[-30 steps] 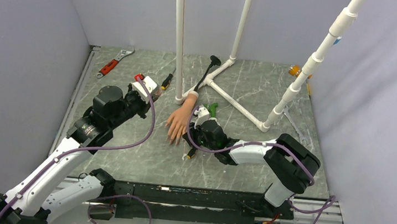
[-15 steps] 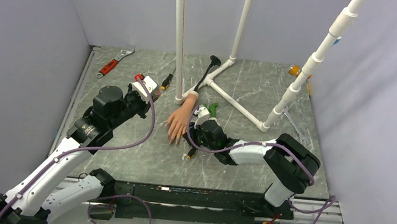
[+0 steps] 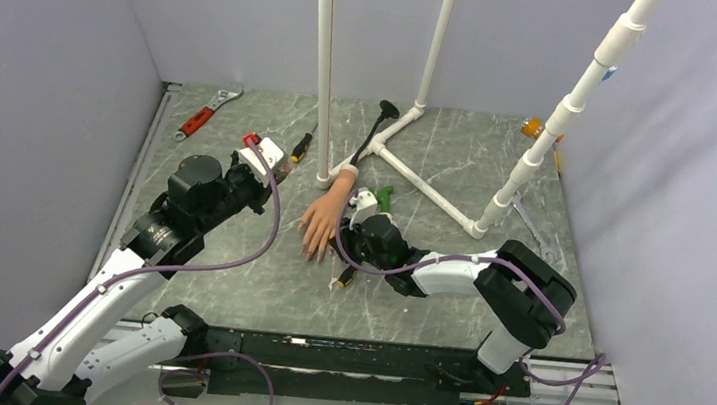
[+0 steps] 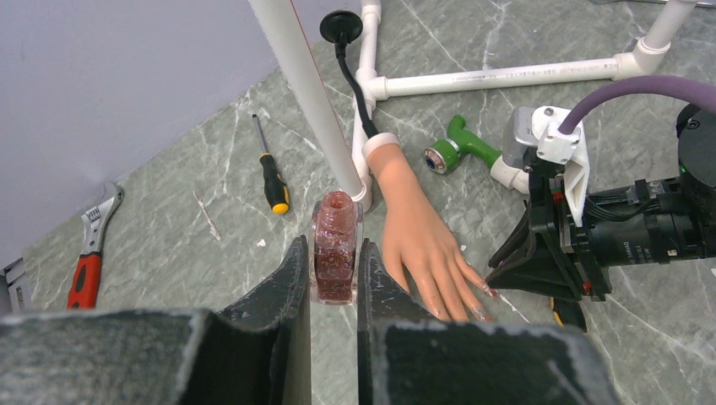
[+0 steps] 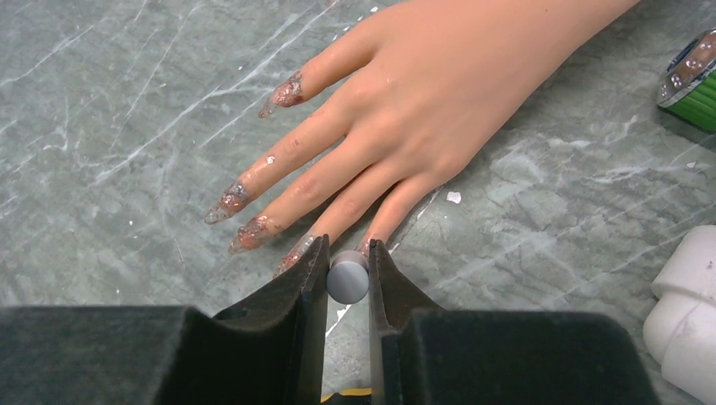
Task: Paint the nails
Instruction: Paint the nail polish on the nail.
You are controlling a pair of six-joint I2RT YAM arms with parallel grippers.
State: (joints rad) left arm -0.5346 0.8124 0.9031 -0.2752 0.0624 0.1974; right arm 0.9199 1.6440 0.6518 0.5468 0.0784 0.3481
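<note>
The peach mannequin hand lies palm down, fingers pointing at me. Its nails are long and smeared with reddish glitter polish on the thumb, index and middle fingers. My right gripper is shut on a grey round brush cap, right at the ring and little fingertips, whose nails its fingers partly hide. The cap is hidden in the top view. My left gripper is shut on an open bottle of red glitter polish, held left of the hand.
A white PVC pipe frame stands just behind the hand's wrist. A red wrench, a black-and-yellow screwdriver, a black-headed tool and a green tool lie around. A yellow-tipped tool lies under my right gripper.
My right gripper has edged slightly left toward the fingertips. The left arm and bottle have not moved.
</note>
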